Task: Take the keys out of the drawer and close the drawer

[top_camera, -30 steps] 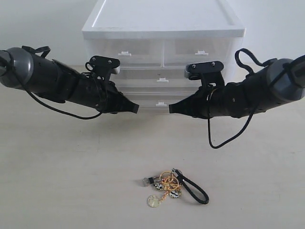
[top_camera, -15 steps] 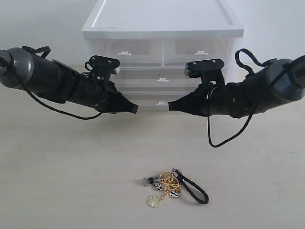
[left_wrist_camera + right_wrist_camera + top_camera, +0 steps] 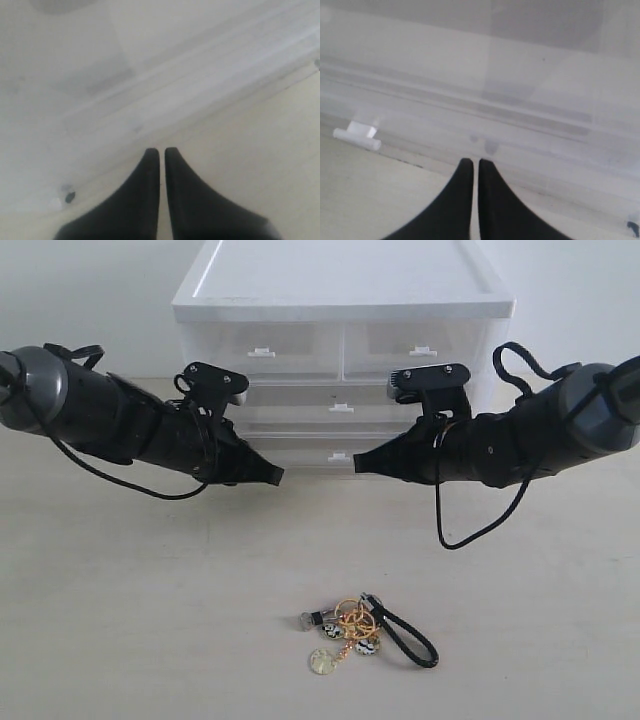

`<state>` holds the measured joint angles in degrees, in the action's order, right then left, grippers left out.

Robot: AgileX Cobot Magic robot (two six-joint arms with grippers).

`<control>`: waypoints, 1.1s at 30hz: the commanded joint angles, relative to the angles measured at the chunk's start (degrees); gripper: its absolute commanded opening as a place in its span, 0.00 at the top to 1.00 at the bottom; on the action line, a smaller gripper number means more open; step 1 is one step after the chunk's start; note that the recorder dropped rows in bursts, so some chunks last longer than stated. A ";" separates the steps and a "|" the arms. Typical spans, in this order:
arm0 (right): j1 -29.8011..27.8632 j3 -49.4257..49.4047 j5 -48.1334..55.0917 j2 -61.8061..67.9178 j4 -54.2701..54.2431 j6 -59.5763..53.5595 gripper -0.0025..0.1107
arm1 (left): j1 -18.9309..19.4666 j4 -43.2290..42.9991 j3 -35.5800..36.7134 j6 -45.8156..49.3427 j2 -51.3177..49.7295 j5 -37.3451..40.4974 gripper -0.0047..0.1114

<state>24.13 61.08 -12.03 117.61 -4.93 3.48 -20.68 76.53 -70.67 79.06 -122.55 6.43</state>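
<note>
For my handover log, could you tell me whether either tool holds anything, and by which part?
Nothing is held: the left tool and right tool are shut empty; the gold-ringed key bunch with black cord loop lies untouched.

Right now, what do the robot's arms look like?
The left arm and right arm are chunky and black, with grey rounded joints. Each narrows to a pointy black tip: left gripper, right gripper. A thin black cable dangles under each.

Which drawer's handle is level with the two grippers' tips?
The full-width bottom drawer: its tab handle shows between the left gripper and right gripper; the other three handles sit higher.
</note>
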 commanded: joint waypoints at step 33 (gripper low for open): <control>8.68 -41.35 -27.87 -34.50 -0.51 6.92 0.98 | -14.17 11.82 37.81 0.27 53.33 -0.56 0.92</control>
<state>30.03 23.20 -37.22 87.15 -5.59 10.17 -30.94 85.06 -36.52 79.27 -76.53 5.95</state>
